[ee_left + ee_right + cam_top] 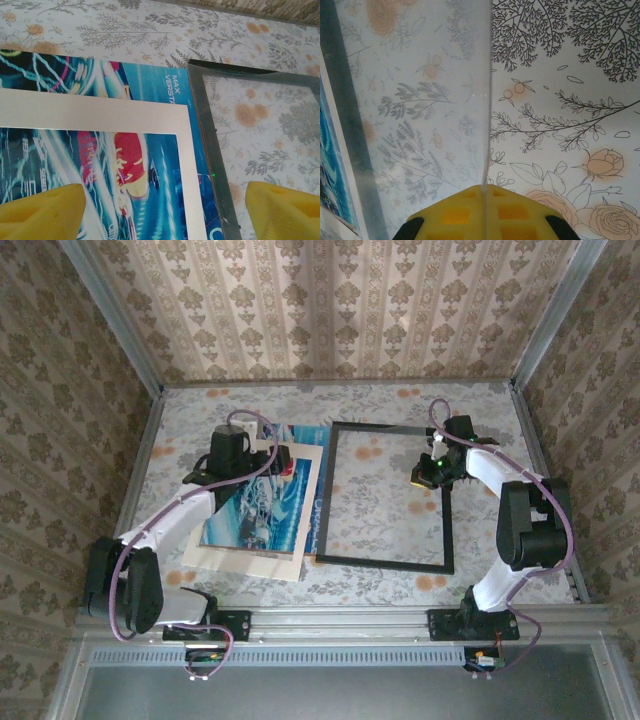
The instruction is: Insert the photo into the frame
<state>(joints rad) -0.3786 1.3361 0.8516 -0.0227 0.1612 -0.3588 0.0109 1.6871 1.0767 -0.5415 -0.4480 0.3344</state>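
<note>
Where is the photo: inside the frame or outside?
Outside. The photo lies left of the frame, whose opening shows only the floral tablecloth.

Quick headcount: one black frame [384, 563], one clear pane [420, 110], and two arms, the left arm [185, 510] and the right arm [497, 466]. Prints look like one to me: a blue photo with a cream mat lying on it.

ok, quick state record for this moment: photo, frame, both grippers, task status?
photo: face up on table, left of frame, right edge at frame's left bar
frame: on table, no photo inside
left gripper: open, above photo's right edge, holding nothing
right gripper: shut on edge of thin clear pane at frame's right side
status: photo not yet in frame
</note>
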